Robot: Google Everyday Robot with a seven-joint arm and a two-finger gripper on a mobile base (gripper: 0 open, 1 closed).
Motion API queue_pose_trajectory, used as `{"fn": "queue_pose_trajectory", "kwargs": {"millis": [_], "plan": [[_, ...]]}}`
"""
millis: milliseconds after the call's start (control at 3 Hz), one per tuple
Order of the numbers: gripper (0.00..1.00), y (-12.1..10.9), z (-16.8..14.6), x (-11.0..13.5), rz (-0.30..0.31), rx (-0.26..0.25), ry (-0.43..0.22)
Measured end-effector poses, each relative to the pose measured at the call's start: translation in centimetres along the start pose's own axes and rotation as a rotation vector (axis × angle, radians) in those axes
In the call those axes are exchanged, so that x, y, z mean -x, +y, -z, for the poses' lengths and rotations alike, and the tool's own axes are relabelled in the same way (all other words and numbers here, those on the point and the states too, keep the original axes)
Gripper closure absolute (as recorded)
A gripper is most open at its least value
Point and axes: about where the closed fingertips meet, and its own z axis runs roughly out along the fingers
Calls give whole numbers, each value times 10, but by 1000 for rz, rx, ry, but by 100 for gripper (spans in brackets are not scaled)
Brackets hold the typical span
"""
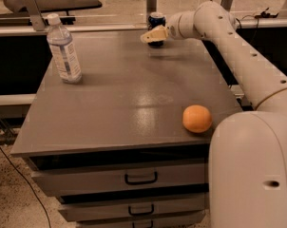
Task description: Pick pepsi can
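Note:
The pepsi can [156, 20] is a small dark blue can standing upright at the far edge of the grey cabinet top [124, 94]. My gripper [152, 36] reaches in from the right on the long white arm and sits right in front of the can's middle, covering it. The can's top and rim show above the gripper.
A clear water bottle [63, 49] with a white cap stands at the far left of the top. An orange [197, 118] lies near the front right corner. Drawers [141, 178] are below the front edge. My white base [253, 170] fills the lower right.

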Motion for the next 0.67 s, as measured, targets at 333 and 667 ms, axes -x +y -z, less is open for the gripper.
{"fn": "queue_pose_trajectory", "kwargs": {"millis": [333, 667], "plan": [[18, -8, -17, 4, -37, -4, -46], [41, -13, -24, 5, -51, -12, -64]]}}
